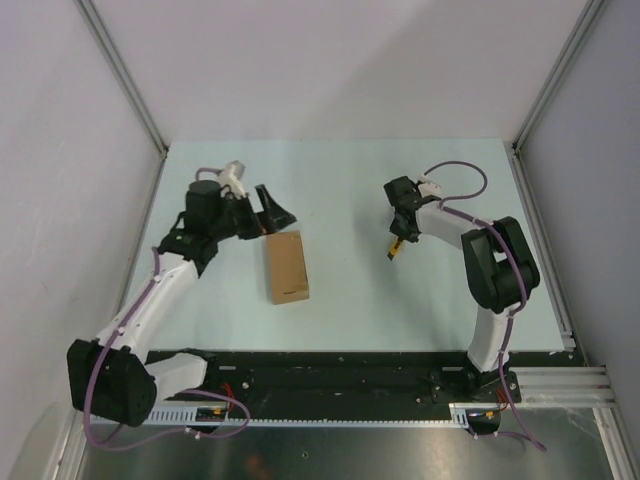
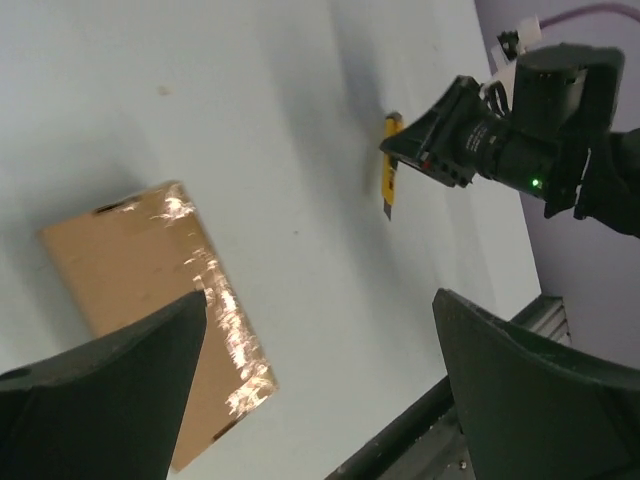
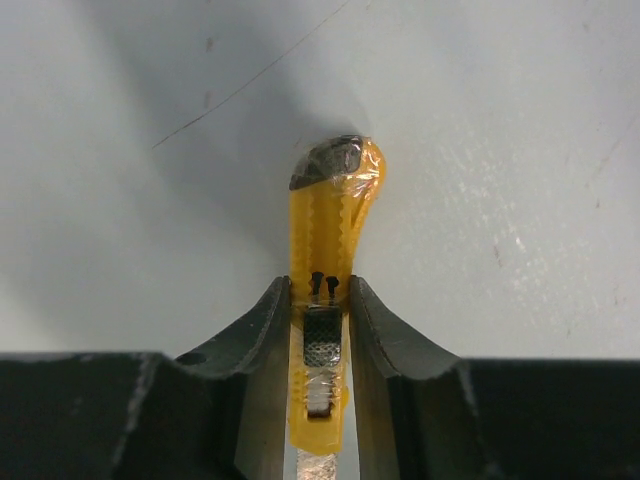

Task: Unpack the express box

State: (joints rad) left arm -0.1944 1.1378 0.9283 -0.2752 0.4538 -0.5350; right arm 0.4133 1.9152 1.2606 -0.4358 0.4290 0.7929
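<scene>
The express box is a plain brown cardboard box lying flat and closed on the pale table, left of centre. It also shows in the left wrist view, with shiny clear tape along its seam. My left gripper hangs open and empty just beyond the box's far end, above the table. My right gripper is shut on a yellow utility knife and holds it above the table, right of centre. In the right wrist view the knife sits clamped between both fingers. The knife also shows in the left wrist view.
The table is pale green with white walls at the back and sides. A black rail with the arm bases runs along the near edge. The right arm's forearm stands at the right side.
</scene>
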